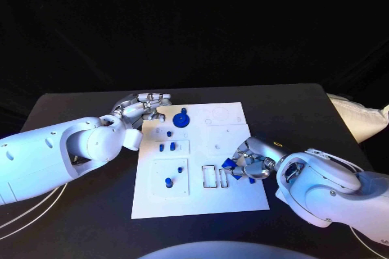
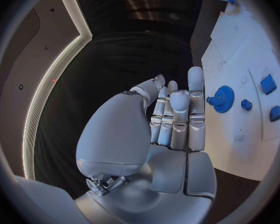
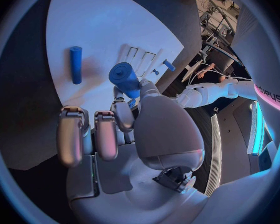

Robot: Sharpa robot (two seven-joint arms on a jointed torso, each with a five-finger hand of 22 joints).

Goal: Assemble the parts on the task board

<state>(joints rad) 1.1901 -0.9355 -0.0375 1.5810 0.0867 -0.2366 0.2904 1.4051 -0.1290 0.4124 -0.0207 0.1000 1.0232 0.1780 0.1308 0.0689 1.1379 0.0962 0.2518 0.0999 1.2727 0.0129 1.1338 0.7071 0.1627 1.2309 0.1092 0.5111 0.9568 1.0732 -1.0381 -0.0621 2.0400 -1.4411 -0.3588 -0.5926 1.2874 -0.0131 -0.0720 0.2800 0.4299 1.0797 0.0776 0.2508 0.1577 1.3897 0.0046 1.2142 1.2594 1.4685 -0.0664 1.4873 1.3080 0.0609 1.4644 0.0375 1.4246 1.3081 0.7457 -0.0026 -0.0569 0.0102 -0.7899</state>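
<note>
The white task board (image 1: pixel 231 198) lies in the middle of the black table. My right hand (image 1: pixel 253 164) hovers over the board's right side and pinches a blue cylinder (image 3: pixel 125 78) between thumb and finger; the same cylinder (image 1: pixel 229 164) shows beside two narrow slots (image 1: pixel 214 176). A second blue cylinder (image 3: pixel 75 64) lies loose on the board beyond the fingers (image 3: pixel 70 134). My left hand (image 1: pixel 146 108) rests by the board's far left corner, its fingers (image 2: pixel 177 115) straight and side by side, holding nothing. A blue gear (image 1: pixel 181 120) sits close to it.
Small blue pieces stand in the board's left column (image 1: pixel 167 147) and in the lower left recess (image 1: pixel 168 182). From the left wrist, the gear (image 2: pixel 223 99) and blue pieces (image 2: pixel 268 83) appear on the board. A pale cloth (image 1: pixel 361 116) lies at the table's far right corner.
</note>
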